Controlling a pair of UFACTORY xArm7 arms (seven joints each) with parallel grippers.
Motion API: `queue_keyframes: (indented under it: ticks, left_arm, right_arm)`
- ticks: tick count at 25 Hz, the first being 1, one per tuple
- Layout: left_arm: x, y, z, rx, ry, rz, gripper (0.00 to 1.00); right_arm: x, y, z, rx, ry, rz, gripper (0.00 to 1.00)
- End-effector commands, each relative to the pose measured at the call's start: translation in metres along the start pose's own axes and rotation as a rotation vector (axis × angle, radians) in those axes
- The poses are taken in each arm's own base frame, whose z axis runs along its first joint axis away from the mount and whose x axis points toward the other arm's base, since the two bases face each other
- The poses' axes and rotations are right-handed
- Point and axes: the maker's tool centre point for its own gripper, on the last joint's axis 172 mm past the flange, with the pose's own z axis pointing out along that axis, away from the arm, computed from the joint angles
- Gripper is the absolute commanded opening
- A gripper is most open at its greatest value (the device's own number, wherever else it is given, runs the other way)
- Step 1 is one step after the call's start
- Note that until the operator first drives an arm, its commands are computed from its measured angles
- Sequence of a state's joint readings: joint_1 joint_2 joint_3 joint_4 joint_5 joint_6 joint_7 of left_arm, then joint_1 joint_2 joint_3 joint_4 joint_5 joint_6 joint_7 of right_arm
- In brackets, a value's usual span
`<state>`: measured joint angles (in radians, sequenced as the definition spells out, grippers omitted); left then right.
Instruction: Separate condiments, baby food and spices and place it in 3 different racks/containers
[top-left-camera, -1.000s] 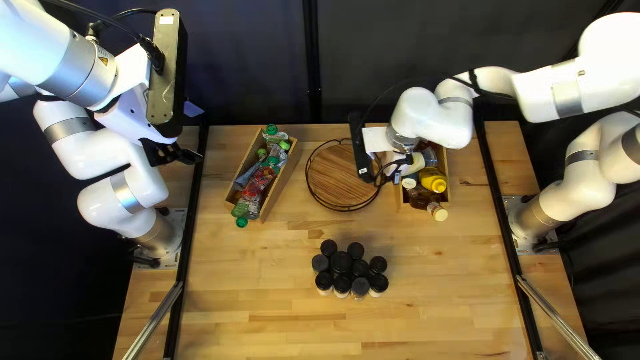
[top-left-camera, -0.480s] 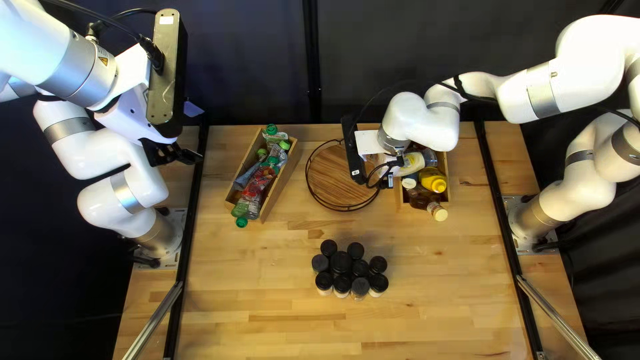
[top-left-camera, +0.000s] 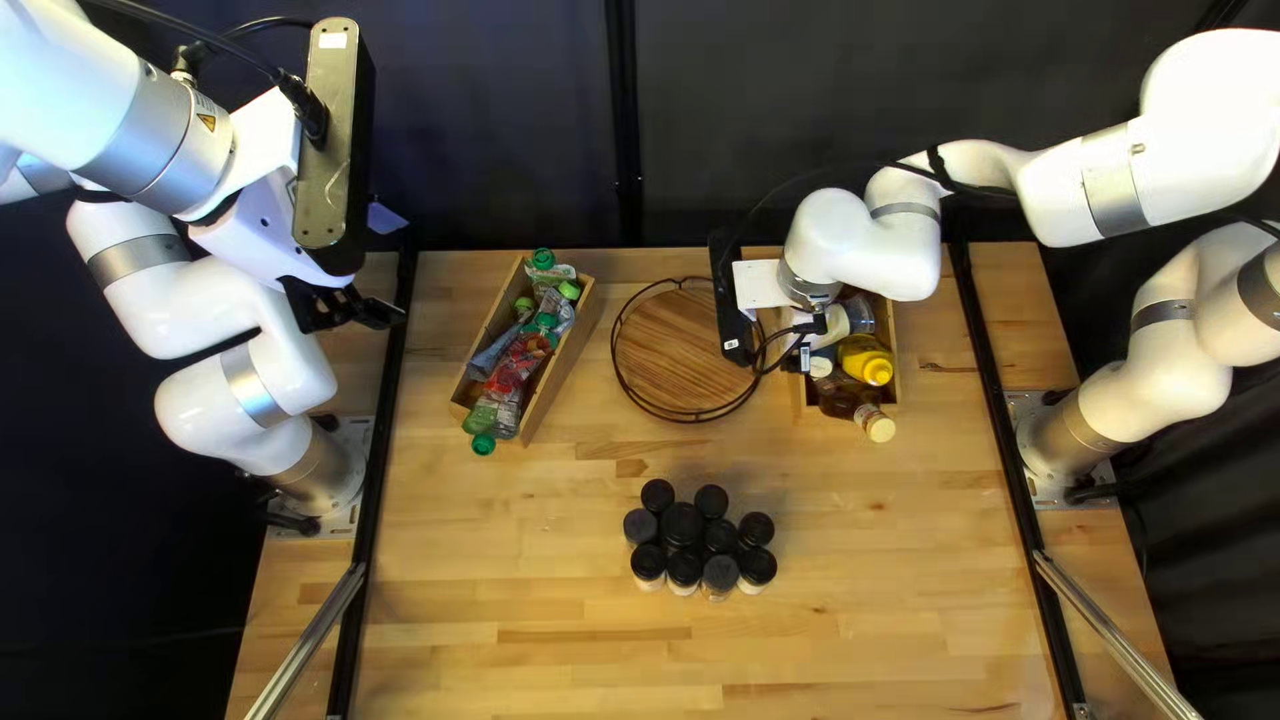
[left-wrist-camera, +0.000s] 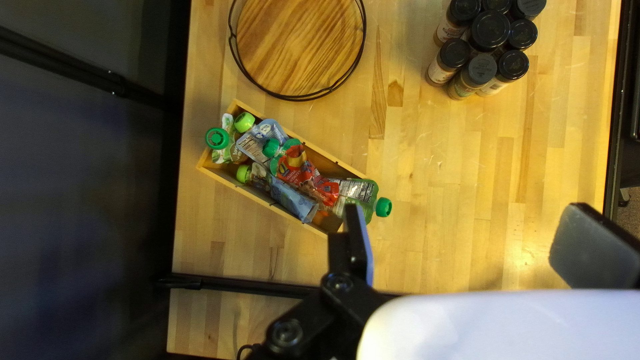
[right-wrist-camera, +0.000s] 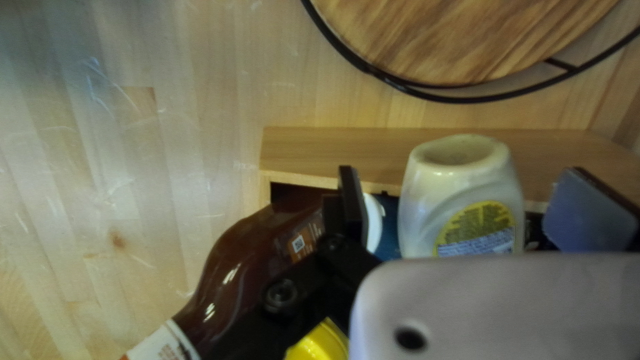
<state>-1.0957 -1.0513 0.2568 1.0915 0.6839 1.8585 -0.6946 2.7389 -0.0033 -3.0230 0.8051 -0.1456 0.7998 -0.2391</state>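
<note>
Condiments nearly done, it seems! Right gripper [right-wrist-camera: 461, 172], fingers spread, straddles the pale bottle [right-wrist-camera: 460, 193], apparently in its box [right-wrist-camera: 320, 150], base hidden; left gripper [left-wrist-camera: 467, 210] open. Next: rise clear, then rack the spice jars [top-left-camera: 683, 527] bunched on the table [top-left-camera: 534, 600].

A butcher-block tabletop [top-left-camera: 507, 574], marked with small dark knots, lies before a dark curtain [top-left-camera: 494, 120]. 1 black upright post [top-left-camera: 623, 107] stands by the curtain. 2 black rails [top-left-camera: 996, 400] cross the tabletop's sides, 2 silvery metal bars [top-left-camera: 1118, 638] slanting outward from them.
</note>
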Motion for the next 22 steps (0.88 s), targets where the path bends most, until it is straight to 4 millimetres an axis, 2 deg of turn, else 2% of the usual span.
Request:
queue_keyframes:
  ticks: [1,6,8,9,10,14,19,22]
  left_arm:
    - [0.000,0.000,0.000,0.000,0.000,0.000,1.00]
    - [0.000,0.000,0.000,0.000,0.000,0.000,1.00]
    - [0.000,0.000,0.000,0.000,0.000,0.000,1.00]
    - [0.000,0.000,0.000,0.000,0.000,0.000,1.00]
    - [0.000,0.000,0.000,0.000,0.000,0.000,1.00]
    - [0.000,0.000,0.000,0.000,0.000,0.000,1.00]
    - [0.000,0.000,0.000,0.000,0.000,0.000,1.00]
    - [0.000,0.000,0.000,0.000,0.000,0.000,1.00]
  right_arm:
    - [-0.001,0.004,0.008,0.011,-0.005,0.001,1.00]
    - [0.000,0.004,0.013,0.023,-0.007,0.000,0.98]
    - [0.001,0.004,0.014,0.024,-0.009,-0.002,0.66]
    - [0.001,0.004,0.015,0.024,-0.009,-0.002,0.09]
    - [0.000,0.004,0.015,0.023,-0.010,-0.004,0.04]
    - [-0.002,0.003,0.015,0.018,-0.010,-0.010,0.00]
    - [-0.003,0.001,-0.003,0.008,0.009,-0.023,0.00]
    - [-0.005,-0.001,-0.020,-0.001,0.027,-0.030,0.00]
